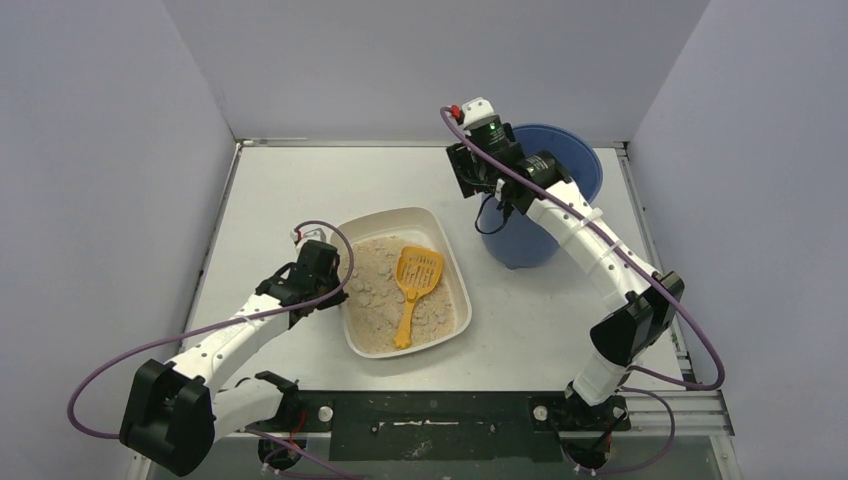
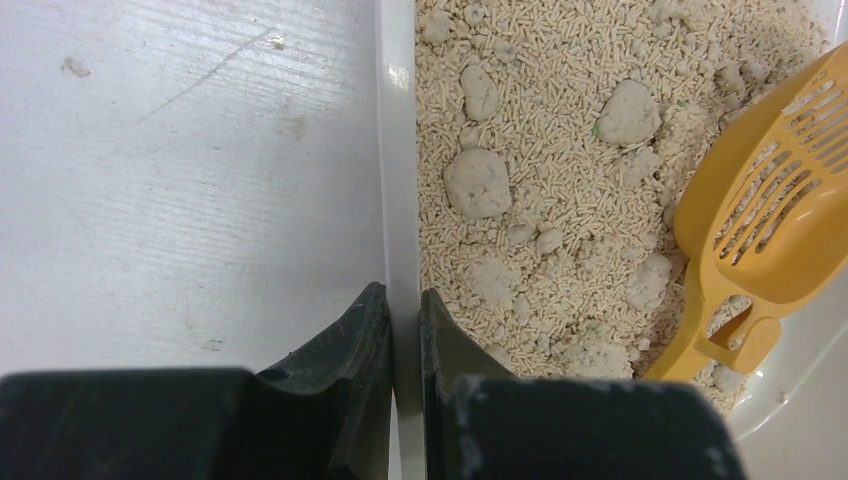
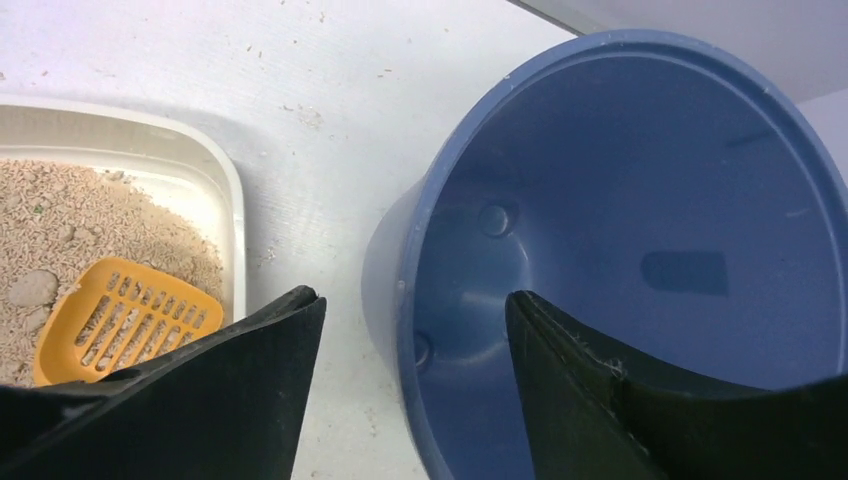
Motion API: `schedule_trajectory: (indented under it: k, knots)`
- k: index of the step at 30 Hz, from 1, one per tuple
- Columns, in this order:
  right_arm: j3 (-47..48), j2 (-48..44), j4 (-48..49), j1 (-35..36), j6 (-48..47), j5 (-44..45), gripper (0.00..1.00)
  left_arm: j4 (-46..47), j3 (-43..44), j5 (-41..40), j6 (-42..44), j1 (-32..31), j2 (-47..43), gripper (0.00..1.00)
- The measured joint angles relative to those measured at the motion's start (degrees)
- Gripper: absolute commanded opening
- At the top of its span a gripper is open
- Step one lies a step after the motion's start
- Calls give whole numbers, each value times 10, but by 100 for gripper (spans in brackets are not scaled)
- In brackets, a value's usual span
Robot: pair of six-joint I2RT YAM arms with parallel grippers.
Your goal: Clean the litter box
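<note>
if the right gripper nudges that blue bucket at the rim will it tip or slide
Likely tips easily: the bucket is tall, tapers toward its base and looks empty, so probably light. A push at the rim, which the open right gripper straddles, gives most leverage. On the smooth table it might slide first.
</note>
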Motion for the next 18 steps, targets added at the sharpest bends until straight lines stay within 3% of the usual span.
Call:
schedule_trajectory:
  k: [11, 18]
  knots:
    - [-4, -85, -18, 77, 42, 29, 82, 16, -17, 7, -16, 0, -14, 0]
    - [-85, -174, -16, 142, 120, 14, 83, 25, -39, -1, -66, -27, -42, 0]
